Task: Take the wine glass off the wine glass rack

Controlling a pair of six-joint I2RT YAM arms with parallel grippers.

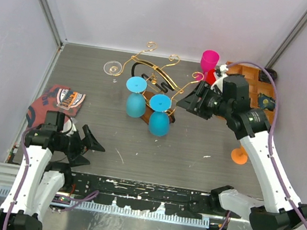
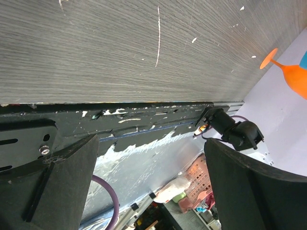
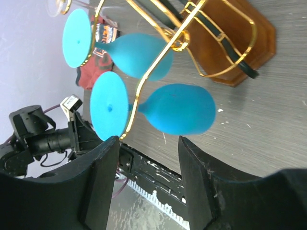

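Note:
The gold wire wine glass rack (image 1: pixel 149 66) stands mid-table on its brown wooden base (image 3: pixel 240 43). Two blue wine glasses hang upside down from its arms: one farther back (image 1: pixel 136 102) (image 3: pixel 139 52), one nearer (image 1: pixel 159 120) (image 3: pixel 178 109). My right gripper (image 1: pixel 181 103) (image 3: pixel 148 143) is open just right of the nearer blue glass; its bowl and foot (image 3: pixel 109 106) lie just past the fingertips, with nothing between the fingers. The left gripper (image 1: pixel 95 155) (image 2: pixel 148 187) is wide open and empty, low at the front left.
A clear glass (image 1: pixel 113 68) hangs from the rack's left arm. A pink cup (image 1: pixel 210 60) and an orange compartment tray (image 1: pixel 253 84) sit at the back right. An orange glass (image 1: pixel 239 156) (image 2: pixel 292 76) stands by the right arm. A patterned packet (image 1: pixel 56 101) lies at left.

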